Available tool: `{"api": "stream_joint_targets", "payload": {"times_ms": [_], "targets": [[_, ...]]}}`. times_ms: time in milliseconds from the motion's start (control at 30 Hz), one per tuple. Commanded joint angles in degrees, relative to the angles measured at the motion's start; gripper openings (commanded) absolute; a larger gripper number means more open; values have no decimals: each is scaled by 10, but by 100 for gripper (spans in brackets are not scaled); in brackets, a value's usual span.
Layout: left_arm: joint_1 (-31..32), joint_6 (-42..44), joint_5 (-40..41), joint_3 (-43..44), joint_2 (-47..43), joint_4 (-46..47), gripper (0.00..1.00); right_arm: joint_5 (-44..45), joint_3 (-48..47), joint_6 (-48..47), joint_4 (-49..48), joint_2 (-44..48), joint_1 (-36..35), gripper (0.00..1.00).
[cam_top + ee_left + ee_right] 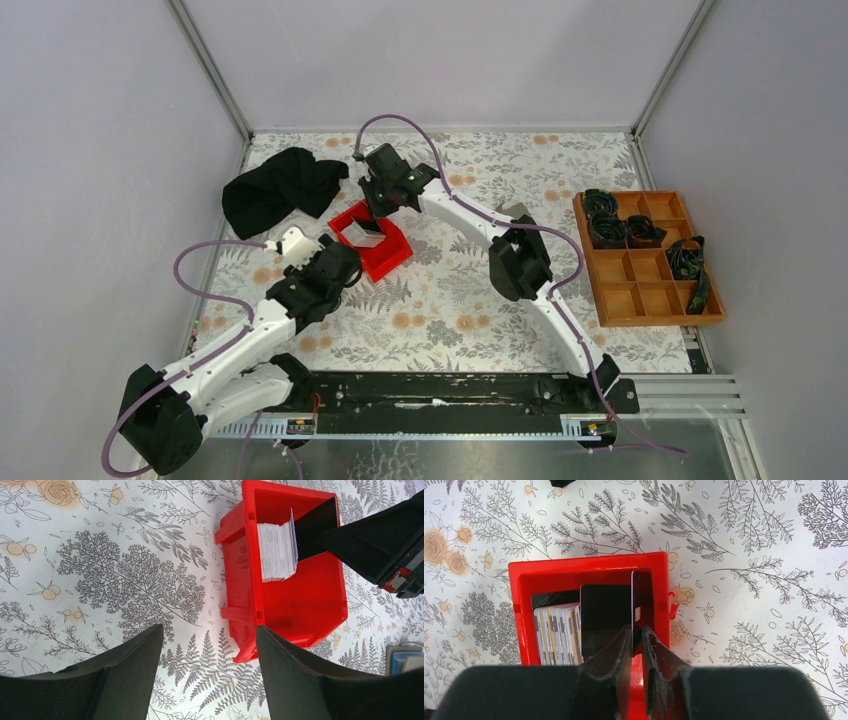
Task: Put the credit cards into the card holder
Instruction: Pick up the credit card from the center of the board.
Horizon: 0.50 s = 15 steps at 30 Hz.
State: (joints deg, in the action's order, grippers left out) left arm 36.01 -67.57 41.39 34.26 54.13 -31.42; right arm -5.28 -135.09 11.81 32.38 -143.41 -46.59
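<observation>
Right tool (pixel 636 632) clamped on dark card (pixel 643 597) in red bin (pixel 519 610) | left tool (pixel 209 630) wide apart, empty

Bright, even light; soft shadows.

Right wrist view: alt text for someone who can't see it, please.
The right end effector pinches an upright dark card inside a red bin, near a stack of pale cards. The bin sits on a floral-print tabletop.
</observation>
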Motion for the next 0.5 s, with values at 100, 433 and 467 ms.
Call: {"api": "stream_joint_targets", "payload": {"times_ms": [100,433,467], "targets": [[-2,17,3,-4,7,43,76,18,-40,-11,-25,-16,-13,12],[-15,41,17,22,0,37,77,102,-21,-71,-30,36,-33,0],[-15,42,19,30,1,34,77,113,-13,-77,-31,47,-35,0]]}}
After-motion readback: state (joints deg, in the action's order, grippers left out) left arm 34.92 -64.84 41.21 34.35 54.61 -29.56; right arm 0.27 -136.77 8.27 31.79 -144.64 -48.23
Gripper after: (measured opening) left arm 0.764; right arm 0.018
